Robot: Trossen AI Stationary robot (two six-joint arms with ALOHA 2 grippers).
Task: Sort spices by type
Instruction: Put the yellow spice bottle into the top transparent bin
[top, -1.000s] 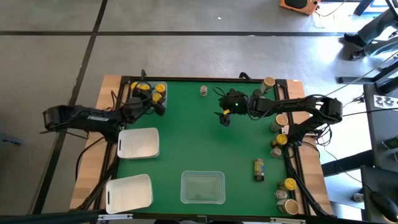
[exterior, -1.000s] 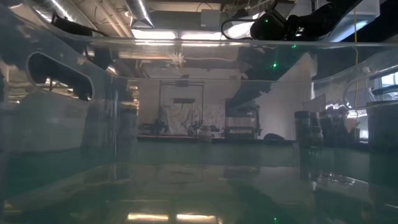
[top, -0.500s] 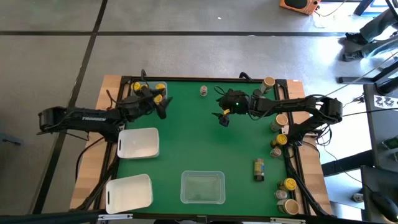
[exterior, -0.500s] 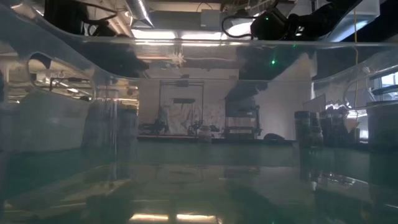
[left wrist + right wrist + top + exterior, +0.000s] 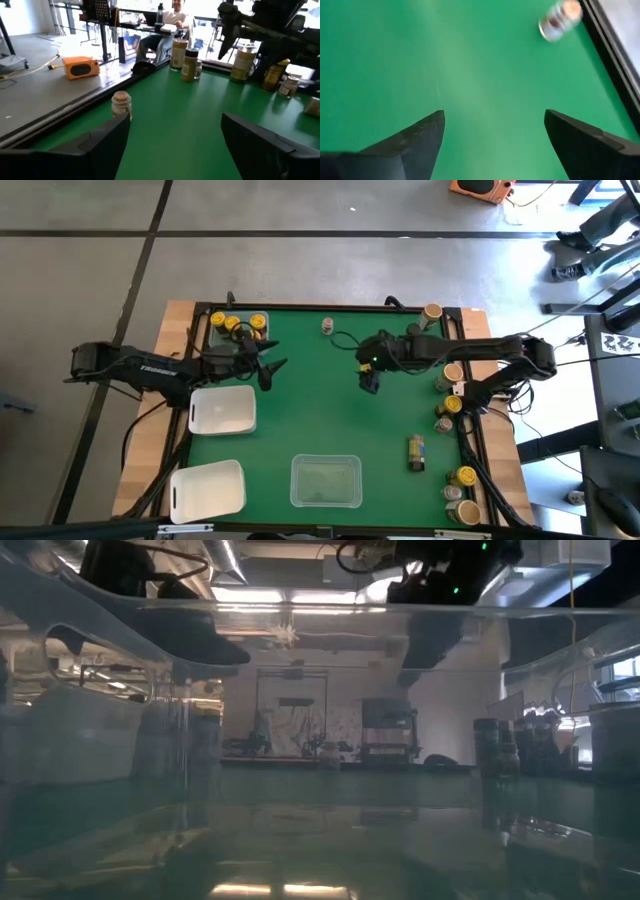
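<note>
The spices are small jars. Four yellow-lidded ones (image 5: 235, 325) stand in a clear tray (image 5: 214, 337) at the far left. A lone tan-lidded jar (image 5: 327, 327) stands on the green mat by the far edge and shows in both wrist views (image 5: 121, 103) (image 5: 560, 20). Several more jars (image 5: 450, 405) line the right edge, and one (image 5: 417, 452) lies on its side. My left gripper (image 5: 273, 366) (image 5: 175, 120) is open and empty over the mat, right of the yellow-lid tray. My right gripper (image 5: 369, 383) (image 5: 493, 114) hangs open and empty above the mat's middle.
Two white trays (image 5: 222, 410) (image 5: 207, 488) sit on the left and a clear tray (image 5: 326, 482) at the near edge. The low view looks through this clear tray (image 5: 320, 740). A person sits beyond the table's right side (image 5: 172, 20). Bare green mat lies between the grippers.
My left gripper has swung away from the yellow-lid tray toward the table's right and slightly toward the near edge, turning as it went. My right gripper has risen and drifted a little toward the near edge. Both have stayed open.
</note>
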